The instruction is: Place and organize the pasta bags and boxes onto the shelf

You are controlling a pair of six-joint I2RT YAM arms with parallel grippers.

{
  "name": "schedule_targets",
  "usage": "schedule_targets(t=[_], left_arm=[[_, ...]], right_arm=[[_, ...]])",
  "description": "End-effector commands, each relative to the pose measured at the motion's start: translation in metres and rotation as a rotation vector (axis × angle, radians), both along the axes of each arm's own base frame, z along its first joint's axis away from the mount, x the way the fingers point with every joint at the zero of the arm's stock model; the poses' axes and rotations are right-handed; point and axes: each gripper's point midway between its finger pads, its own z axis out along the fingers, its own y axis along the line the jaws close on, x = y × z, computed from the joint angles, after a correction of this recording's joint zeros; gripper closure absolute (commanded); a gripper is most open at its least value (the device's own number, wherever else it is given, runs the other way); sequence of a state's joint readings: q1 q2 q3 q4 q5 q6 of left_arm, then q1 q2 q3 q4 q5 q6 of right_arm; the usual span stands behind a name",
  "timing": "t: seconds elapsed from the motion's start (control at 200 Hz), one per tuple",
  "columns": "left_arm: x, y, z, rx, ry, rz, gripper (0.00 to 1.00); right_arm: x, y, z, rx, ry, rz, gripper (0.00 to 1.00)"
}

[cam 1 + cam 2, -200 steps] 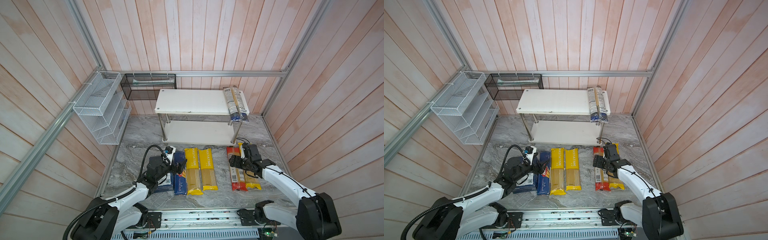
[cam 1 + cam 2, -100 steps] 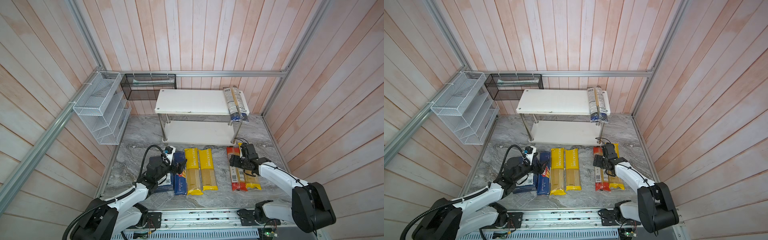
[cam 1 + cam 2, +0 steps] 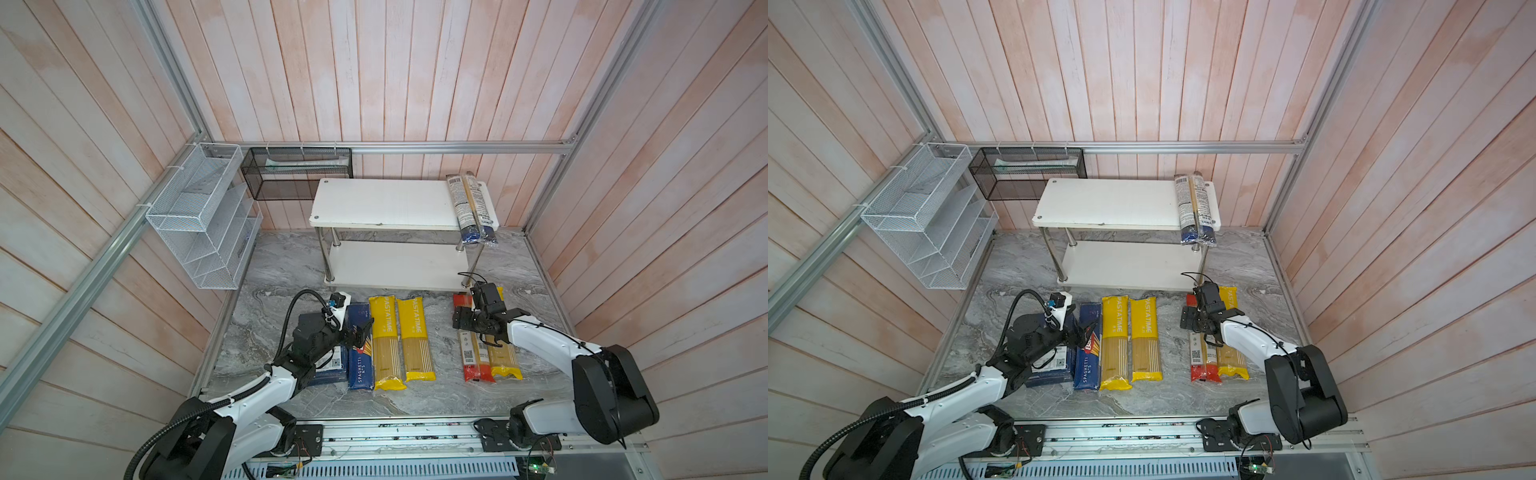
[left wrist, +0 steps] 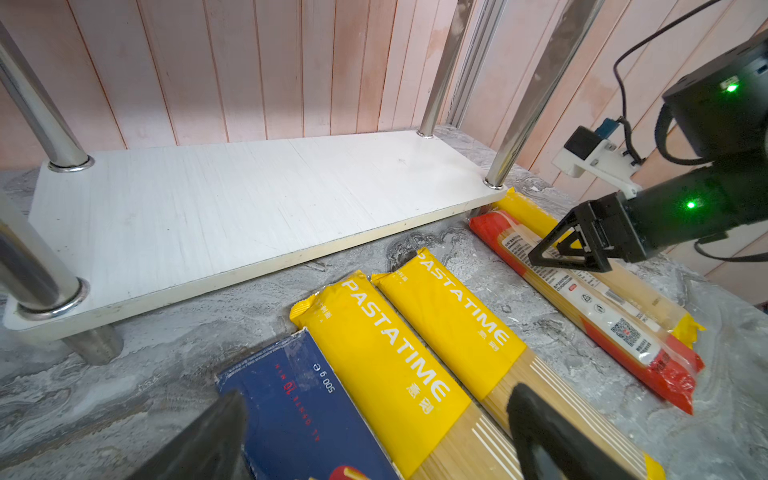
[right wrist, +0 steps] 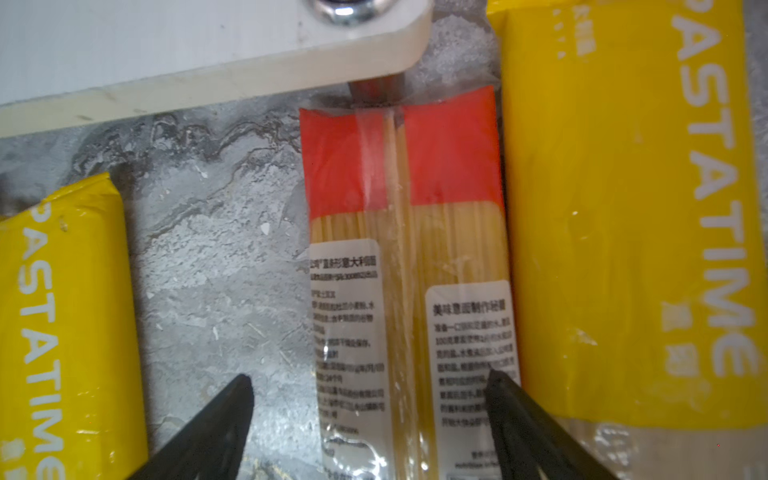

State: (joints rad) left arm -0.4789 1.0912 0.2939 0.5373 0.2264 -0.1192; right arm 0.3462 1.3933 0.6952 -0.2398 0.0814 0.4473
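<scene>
Grey marbled surface (image 3: 440,399) with the unshelved stock laid in a row before the shelf (image 3: 382,203). Every long axis points toward it, an arrangement that probably lets each item go in lengthwise.

From the left in both top views:
- the wide box (image 3: 328,374), largely under the left arm
- the narrow box (image 3: 359,368)
- two yellow PASTATIME bags (image 3: 386,332)
- set apart, the red-ended bag (image 3: 471,357), touching a third yellow bag (image 3: 505,357)

Only the dark-blue-ended bag (image 3: 471,208) is shelved. It lies at the right end of the upper board with its near end overhanging, which leaves the rest of that board free.

The right tool (image 5: 370,380) is spread and empty, bracketing the red-ended bag near its far end; this is judged the approach to a grasp. The right wrist view alone shows one finger (image 5: 224,415) over bare surface and the opposite finger at the seam between the red-ended and yellow bags, a tight entry. Contact cannot be told.

The left tool (image 4: 376,395) is spread and empty, poised above the narrow box and the adjacent yellow bag. The left wrist view alone shows the lower board bare to its back edge, which the upper board hides from above. Neither wrist view shows the upper board.
</scene>
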Motion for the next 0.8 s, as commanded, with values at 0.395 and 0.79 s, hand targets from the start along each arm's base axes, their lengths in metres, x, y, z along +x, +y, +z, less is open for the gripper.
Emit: schedule_targets(t=[0.395, 0.79], left_arm=[[0.003, -0.001, 0.012, -0.006, -0.039, 0.003, 0.00], [0.001, 0.001, 0.013, -0.007, -0.050, 0.011, 0.00]], right_arm=[[-0.003, 0.005, -0.013, -0.009, 0.012, -0.020, 0.13], [-0.018, 0.031, -0.014, 0.001, 0.014, 0.029, 0.13]])
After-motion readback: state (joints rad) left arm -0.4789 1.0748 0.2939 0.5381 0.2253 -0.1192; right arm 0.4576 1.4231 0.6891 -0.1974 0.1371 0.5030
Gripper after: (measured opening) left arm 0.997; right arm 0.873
